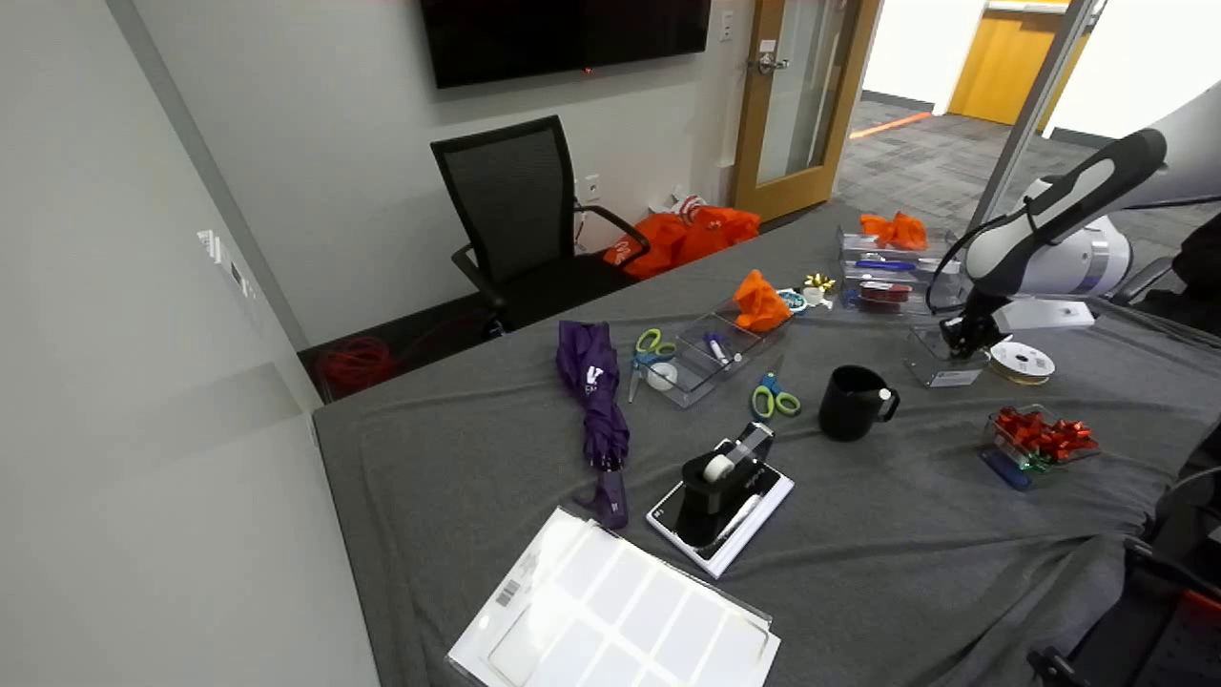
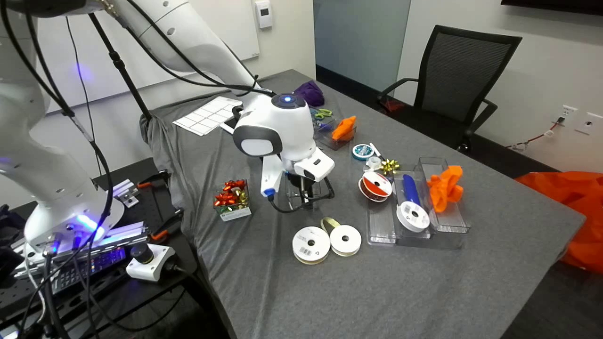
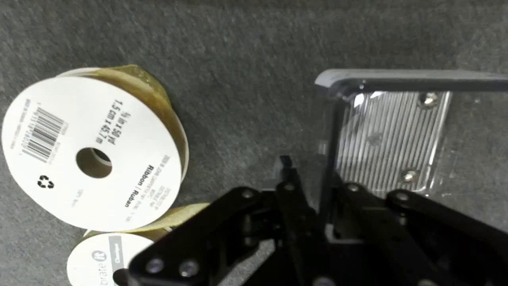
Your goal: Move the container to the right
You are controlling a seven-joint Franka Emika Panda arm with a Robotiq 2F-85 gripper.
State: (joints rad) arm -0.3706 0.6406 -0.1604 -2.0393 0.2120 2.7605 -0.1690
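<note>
Black hand [image 3: 309, 171] parted partway, astride one wall of the clear rectangular plastic container [image 1: 937, 368] on the grey cloth-covered desk [image 1: 477, 448]; inner-finger contact unclear. Container's right end and lower round white ribbon spool [image 3: 97, 260] cut off in wrist view.

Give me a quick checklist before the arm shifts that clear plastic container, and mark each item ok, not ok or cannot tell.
1. Jaws astride a wall of the container: ok, the wrist view shows that wall between them.
2. Jaws closed on it: not ok, they stand open with a gap beside the wall.
3. Container resting on the gray tablecloth: ok, it looks so in both exterior views.
4. Ribbon spools apart from the container: ok, tablecloth shows between in the wrist view.
5. Container empty: cannot tell, a ribbed patch shows within its outline.
</note>
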